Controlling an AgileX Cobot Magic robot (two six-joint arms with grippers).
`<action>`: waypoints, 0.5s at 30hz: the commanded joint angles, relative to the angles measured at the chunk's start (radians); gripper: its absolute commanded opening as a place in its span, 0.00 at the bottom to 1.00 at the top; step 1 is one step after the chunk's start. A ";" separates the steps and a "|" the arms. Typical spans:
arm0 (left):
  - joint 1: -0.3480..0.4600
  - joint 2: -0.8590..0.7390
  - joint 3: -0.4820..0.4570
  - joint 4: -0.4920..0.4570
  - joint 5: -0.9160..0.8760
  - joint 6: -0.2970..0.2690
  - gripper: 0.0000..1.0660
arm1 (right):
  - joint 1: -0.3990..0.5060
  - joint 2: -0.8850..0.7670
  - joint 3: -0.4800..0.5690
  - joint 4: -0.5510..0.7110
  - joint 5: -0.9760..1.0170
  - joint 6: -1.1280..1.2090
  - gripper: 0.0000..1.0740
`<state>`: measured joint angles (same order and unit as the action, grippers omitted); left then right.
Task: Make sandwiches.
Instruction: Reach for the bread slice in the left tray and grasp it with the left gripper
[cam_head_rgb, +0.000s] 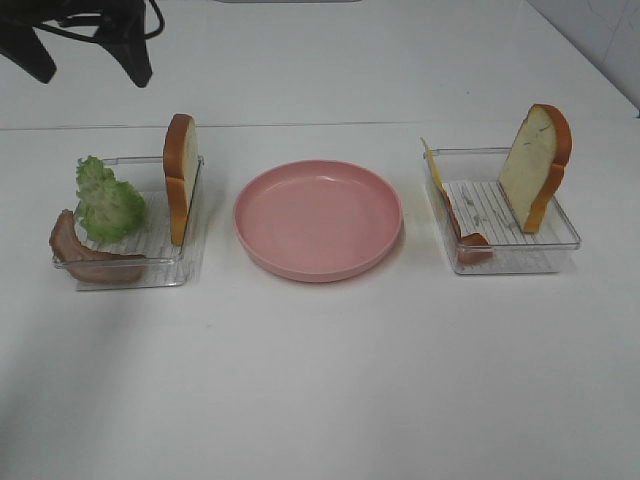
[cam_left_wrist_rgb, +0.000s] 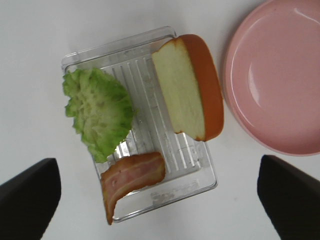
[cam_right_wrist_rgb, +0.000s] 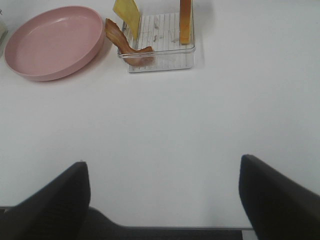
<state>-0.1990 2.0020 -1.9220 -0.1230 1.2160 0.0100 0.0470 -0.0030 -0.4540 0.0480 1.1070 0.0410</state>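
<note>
The sandwich parts lie apart in two clear trays. The left tray (cam_head_rgb: 190, 262) holds a green lettuce leaf (cam_head_rgb: 106, 203), a bacon strip (cam_head_rgb: 85, 255) and an upright bread slice (cam_head_rgb: 181, 176). The right tray (cam_head_rgb: 520, 262) holds a yellow cheese square (cam_head_rgb: 432, 166), a bacon strip (cam_head_rgb: 468, 238) and a leaning bread slice (cam_head_rgb: 535, 165). My left gripper (cam_head_rgb: 92, 70) is open and empty, high above the left tray (cam_left_wrist_rgb: 165, 192); its view shows lettuce (cam_left_wrist_rgb: 97, 112), bacon (cam_left_wrist_rgb: 131, 177) and bread (cam_left_wrist_rgb: 187, 92). My right gripper (cam_right_wrist_rgb: 162, 165) is open and empty, well short of the right tray (cam_right_wrist_rgb: 160, 62).
A round pink plate (cam_head_rgb: 318, 220) sits between the two trays with nothing on it; it also shows in the left wrist view (cam_left_wrist_rgb: 280, 75) and the right wrist view (cam_right_wrist_rgb: 52, 42). The white table's (cam_head_rgb: 320, 390) back edge runs behind the trays.
</note>
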 joint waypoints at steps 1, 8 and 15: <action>-0.036 0.054 -0.042 0.001 0.102 -0.029 0.93 | -0.001 -0.022 0.004 -0.003 -0.008 -0.008 0.73; -0.097 0.158 -0.121 0.007 0.102 -0.075 0.93 | -0.001 -0.022 0.004 -0.003 -0.008 -0.008 0.73; -0.121 0.236 -0.155 0.055 0.101 -0.113 0.93 | -0.001 -0.022 0.004 -0.002 -0.008 -0.008 0.73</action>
<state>-0.3140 2.2190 -2.0700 -0.0980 1.2180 -0.0840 0.0470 -0.0030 -0.4540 0.0480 1.1070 0.0410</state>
